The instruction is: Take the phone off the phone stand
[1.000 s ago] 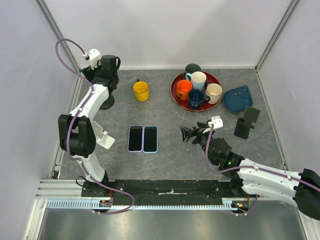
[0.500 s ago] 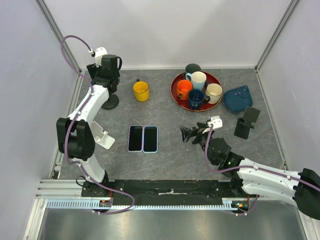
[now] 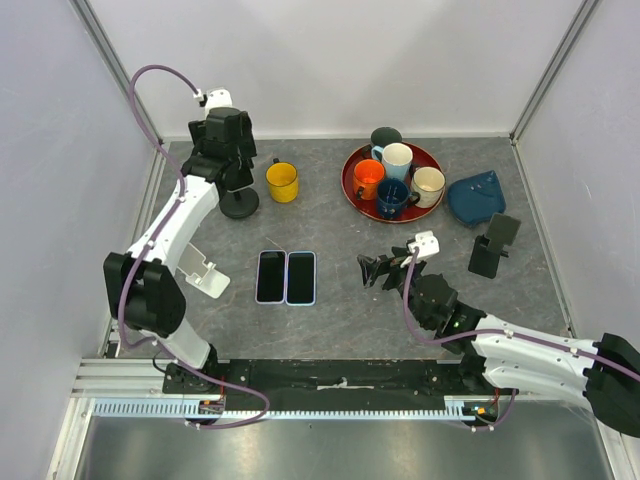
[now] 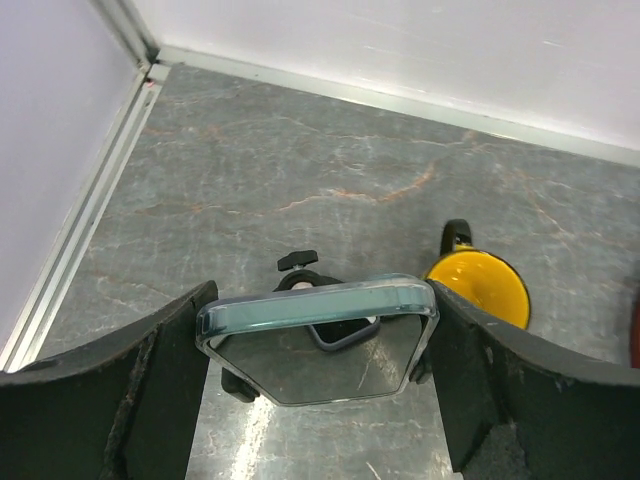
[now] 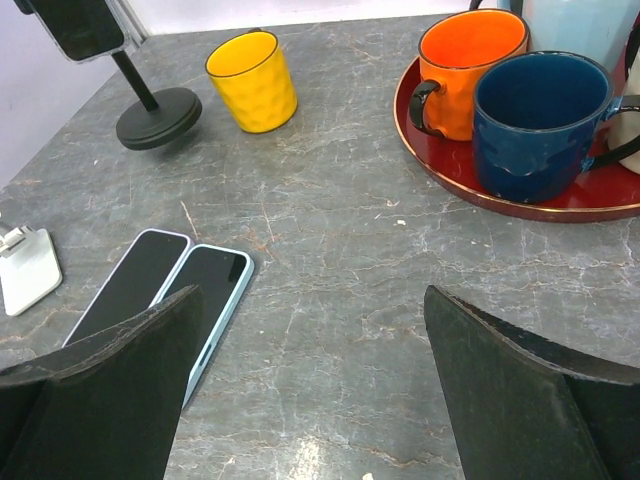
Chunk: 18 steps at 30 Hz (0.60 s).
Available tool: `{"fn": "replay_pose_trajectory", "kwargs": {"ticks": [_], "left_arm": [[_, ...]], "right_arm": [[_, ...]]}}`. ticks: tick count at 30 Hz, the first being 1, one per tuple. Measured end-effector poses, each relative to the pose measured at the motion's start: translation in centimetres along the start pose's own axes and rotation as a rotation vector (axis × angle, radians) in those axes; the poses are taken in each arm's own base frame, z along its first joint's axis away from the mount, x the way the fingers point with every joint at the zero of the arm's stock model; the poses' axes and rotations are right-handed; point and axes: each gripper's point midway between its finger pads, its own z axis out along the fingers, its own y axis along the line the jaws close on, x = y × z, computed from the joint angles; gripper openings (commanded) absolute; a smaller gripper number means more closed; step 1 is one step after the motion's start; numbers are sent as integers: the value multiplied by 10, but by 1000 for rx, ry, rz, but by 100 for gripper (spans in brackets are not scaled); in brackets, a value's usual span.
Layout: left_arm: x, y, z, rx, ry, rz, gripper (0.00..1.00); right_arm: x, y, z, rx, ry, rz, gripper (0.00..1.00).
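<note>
A phone in a clear case [image 4: 318, 340] sits between the fingers of my left gripper [image 4: 322, 305], which is shut on its two sides. The black round-base stand [image 3: 240, 205] is right under it, and its knob [image 4: 298, 263] and holder show behind the phone. In the right wrist view the phone [image 5: 75, 25] still seems to sit on top of the stand's rod [image 5: 135, 82]. My left gripper [image 3: 226, 150] is at the far left of the table. My right gripper [image 3: 375, 268] is open and empty over the middle of the table, with bare table between its fingers [image 5: 100, 385].
A yellow mug [image 3: 283, 182] stands just right of the stand. Two phones [image 3: 286, 277] lie flat mid-table. A white stand [image 3: 205, 270] is at the left. A red tray [image 3: 354, 190] of mugs, a blue pouch [image 3: 477, 197] and a second stand with a dark phone [image 3: 495, 243] are at the right.
My left gripper has moved right with the phone in it, and the stand's base has shifted right with it, closer to the yellow mug. The right arm has barely moved.
</note>
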Motion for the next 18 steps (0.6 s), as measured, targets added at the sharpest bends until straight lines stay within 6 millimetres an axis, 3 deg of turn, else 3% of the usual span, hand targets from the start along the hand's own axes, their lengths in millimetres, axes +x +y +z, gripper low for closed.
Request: {"fn": "replay_pose_trajectory", "kwargs": {"ticks": [7,18], "left_arm": [[-7,-34,-39,164,-5,80,7],[17,-136,-137,580,17,215,7]], "right_arm": [[-7,6,1,-17,7,-18,98],[-38,17,-7,-60,-19,-18,98]]}}
